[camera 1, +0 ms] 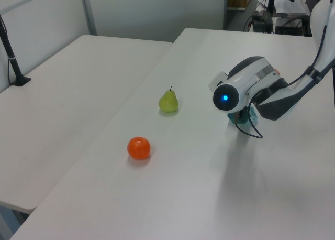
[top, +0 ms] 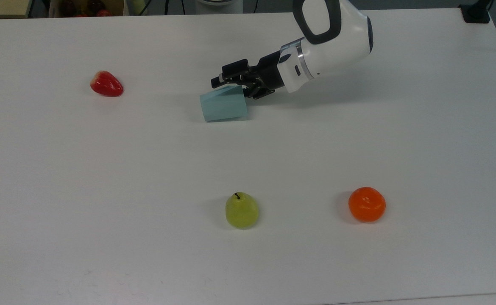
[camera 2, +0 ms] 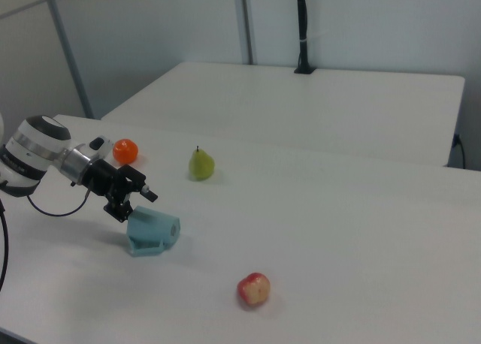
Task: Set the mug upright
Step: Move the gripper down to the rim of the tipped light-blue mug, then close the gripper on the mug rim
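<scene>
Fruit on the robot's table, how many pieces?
3. A red apple at the top view's left, a green pear near the front edge, and an orange to the top view's right of the pear. None is touching the mug.

Mugs: one, the pale blue mug [top: 224, 103] lying on its side.
Pears: one green pear [top: 241, 210].
Oranges: one orange [top: 366, 204].
Apples: one red apple [top: 106, 84].
Pincers: one pincer [top: 236, 83] on the single arm.
Surfaces: one white surface [top: 104, 178] carrying all four things.
</scene>
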You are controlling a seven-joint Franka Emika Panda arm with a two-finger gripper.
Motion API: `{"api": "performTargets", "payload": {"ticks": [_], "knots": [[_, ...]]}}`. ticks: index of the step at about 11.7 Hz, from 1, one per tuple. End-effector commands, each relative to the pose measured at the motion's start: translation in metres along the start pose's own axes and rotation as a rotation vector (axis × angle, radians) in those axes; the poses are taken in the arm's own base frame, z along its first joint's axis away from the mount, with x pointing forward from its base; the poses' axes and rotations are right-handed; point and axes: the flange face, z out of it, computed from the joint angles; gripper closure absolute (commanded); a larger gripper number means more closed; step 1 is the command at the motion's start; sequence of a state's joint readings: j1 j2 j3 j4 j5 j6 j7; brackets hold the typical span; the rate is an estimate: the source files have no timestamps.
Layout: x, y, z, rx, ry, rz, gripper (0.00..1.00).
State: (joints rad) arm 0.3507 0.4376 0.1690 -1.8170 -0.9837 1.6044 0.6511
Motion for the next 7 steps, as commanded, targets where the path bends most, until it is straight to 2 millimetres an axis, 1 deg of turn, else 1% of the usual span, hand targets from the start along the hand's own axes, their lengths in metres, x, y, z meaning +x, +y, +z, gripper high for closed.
{"api": "performTargets", "payload": {"ticks": [1,2,5,7], "knots": [[0.0025,0.0027,-0.0007,-0.01,0.006,0.018,0.44],[0.0019,0.002,-0.0013,-0.007,0.003,0.018,0.61],[0.0013,0.0016,-0.001,-0.004,-0.003,0.018,0.99],[0.0012,0.0015,0.0,-0.004,-0.004,0.017,1.0]]}}
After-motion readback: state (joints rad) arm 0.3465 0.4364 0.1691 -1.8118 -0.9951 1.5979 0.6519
